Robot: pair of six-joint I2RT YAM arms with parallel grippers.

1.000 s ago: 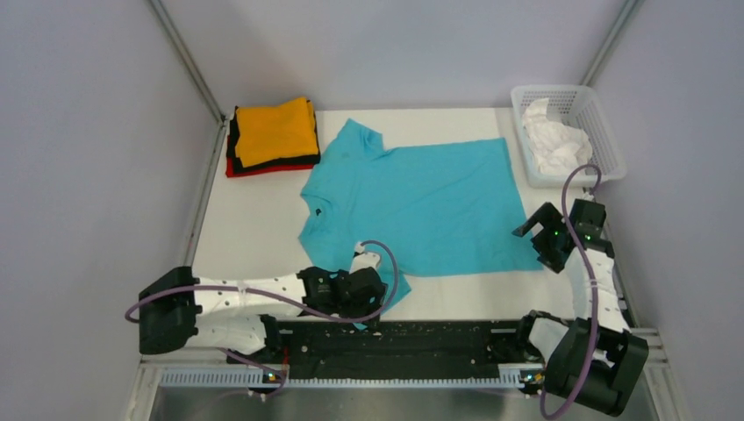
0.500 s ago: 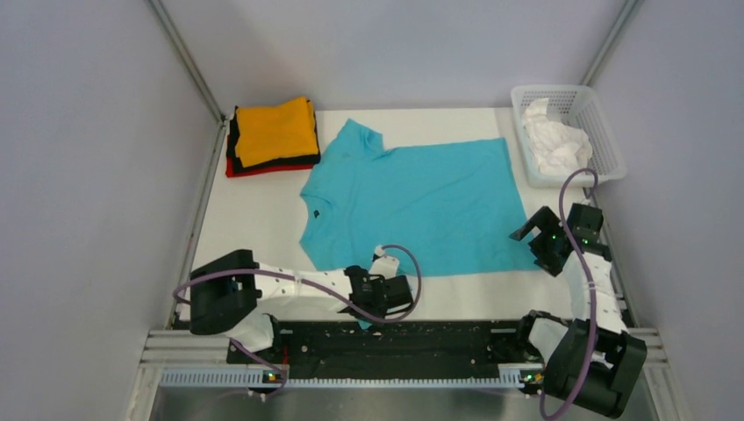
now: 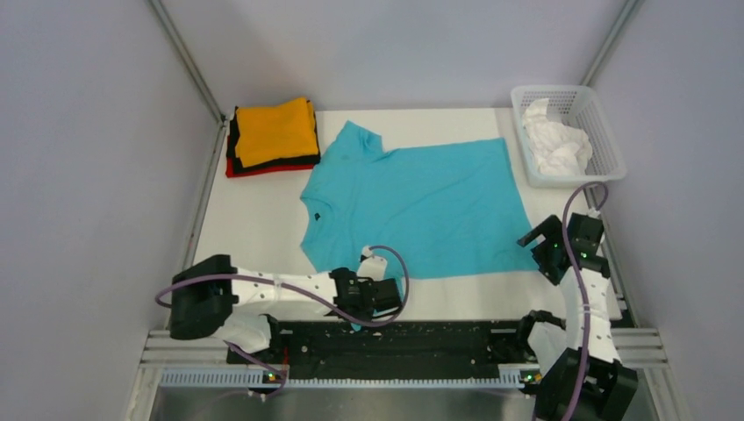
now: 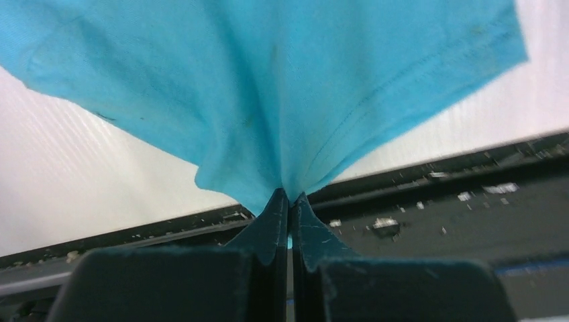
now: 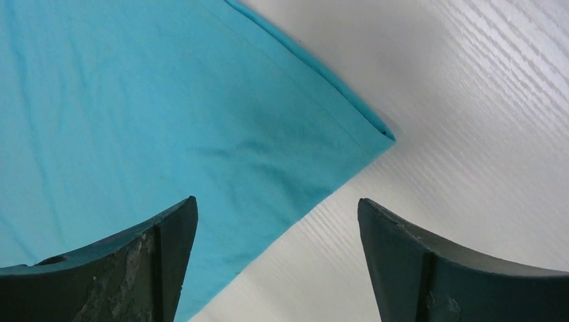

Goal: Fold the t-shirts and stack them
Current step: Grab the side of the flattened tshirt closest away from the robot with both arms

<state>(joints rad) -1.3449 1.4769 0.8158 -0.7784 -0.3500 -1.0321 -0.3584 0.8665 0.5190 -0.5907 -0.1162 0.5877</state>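
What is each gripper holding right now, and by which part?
The left gripper is shut on the teal t-shirt, pinching its near sleeve at the edge. The right gripper is open over the shirt's hem corner, holding nothing.

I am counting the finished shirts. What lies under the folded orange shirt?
Under the orange shirt a black shirt edge shows, then a red shirt at the bottom. Only edges show; any further shirts between are covered.
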